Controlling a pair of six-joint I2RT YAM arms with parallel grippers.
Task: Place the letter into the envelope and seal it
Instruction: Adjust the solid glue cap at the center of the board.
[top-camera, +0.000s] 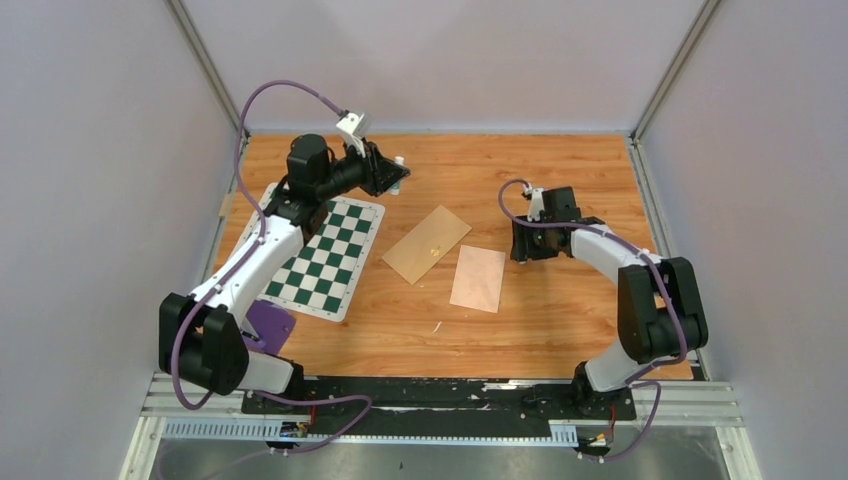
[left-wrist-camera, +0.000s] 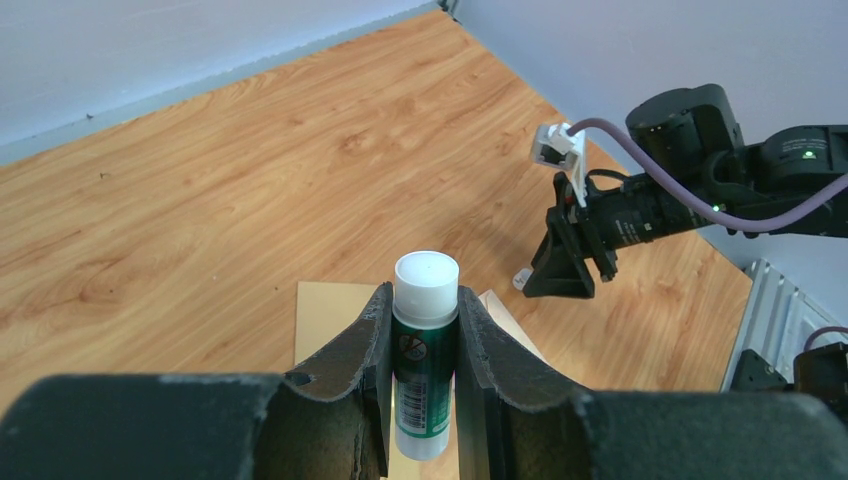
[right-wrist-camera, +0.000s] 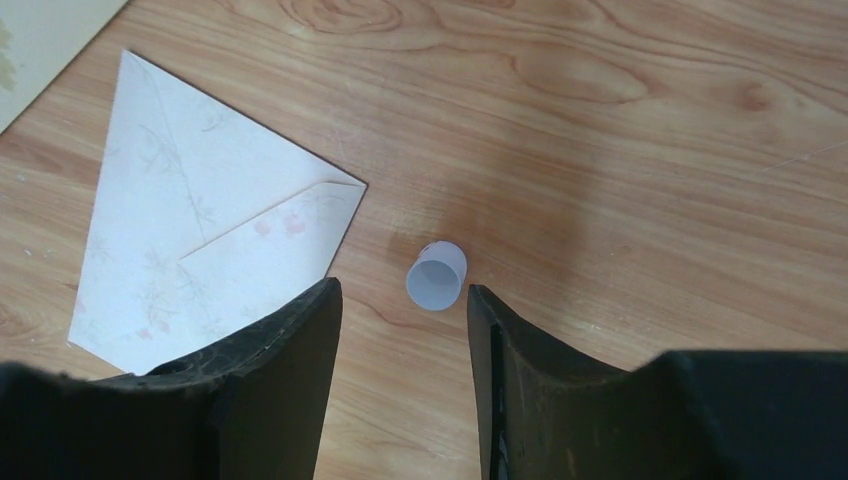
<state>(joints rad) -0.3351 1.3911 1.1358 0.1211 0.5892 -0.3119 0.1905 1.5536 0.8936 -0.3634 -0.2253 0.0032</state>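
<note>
The envelope (top-camera: 478, 278) is pale pink-white with a faint flower print. It lies flat mid-table with its folded flaps facing up (right-wrist-camera: 200, 200). The letter is hidden or out of view. My left gripper (top-camera: 393, 180) hovers over the far left of the table. It is shut on a green glue stick (left-wrist-camera: 425, 370) with a white end. My right gripper (top-camera: 524, 248) stands open just right of the envelope, low over the wood. A small white cap (right-wrist-camera: 437, 277) stands upright just beyond the fingertips (right-wrist-camera: 330, 300), touching neither.
A tan rectangle (top-camera: 427, 245) with a gold mark lies beside the envelope on its left. A green-and-white chequered mat (top-camera: 325, 255) lies under the left arm, with a purple object (top-camera: 270, 322) at its near end. Grey walls close the table's back and sides.
</note>
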